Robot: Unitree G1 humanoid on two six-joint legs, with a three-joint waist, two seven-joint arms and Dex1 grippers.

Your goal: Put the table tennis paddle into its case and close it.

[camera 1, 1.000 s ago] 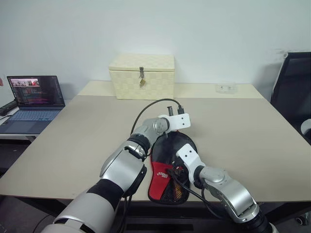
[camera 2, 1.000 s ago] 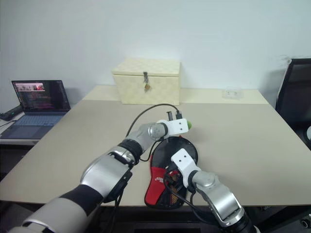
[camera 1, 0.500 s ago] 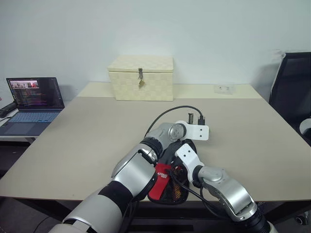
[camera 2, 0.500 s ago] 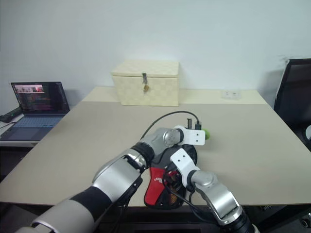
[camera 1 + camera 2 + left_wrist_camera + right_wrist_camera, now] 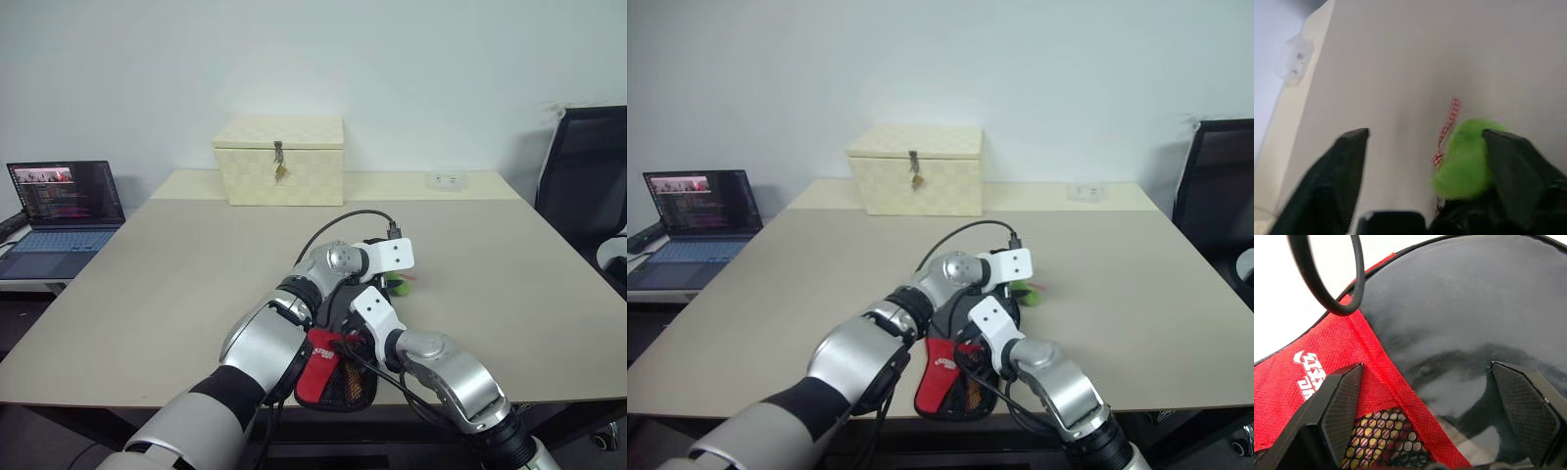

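The case (image 5: 331, 364), a black pouch with a red-and-black mesh pocket, lies at the table's near edge. The paddle is inside, its handle showing through the mesh. My left gripper (image 5: 1425, 134) hangs open over the case's far end. A green fuzzy tuft (image 5: 397, 286) on a red-and-white cord lies by one of its fingers (image 5: 1513, 166), and nothing is gripped. My right gripper (image 5: 1427, 374) is open just above the case. Its fingers straddle the red pocket (image 5: 1312, 387) and the glossy black face (image 5: 1459, 318).
A cream woven latched box (image 5: 279, 159) stands at the back of the beige table (image 5: 167, 274). A small clear item (image 5: 446, 179) lies at the back right. An open laptop (image 5: 59, 196) sits on a side desk to the left, and a black chair (image 5: 588, 176) stands on the right.
My left gripper was shut on the green tuft, carried it right along the case's far rim, then opened and let it go. The right gripper stayed over the case.
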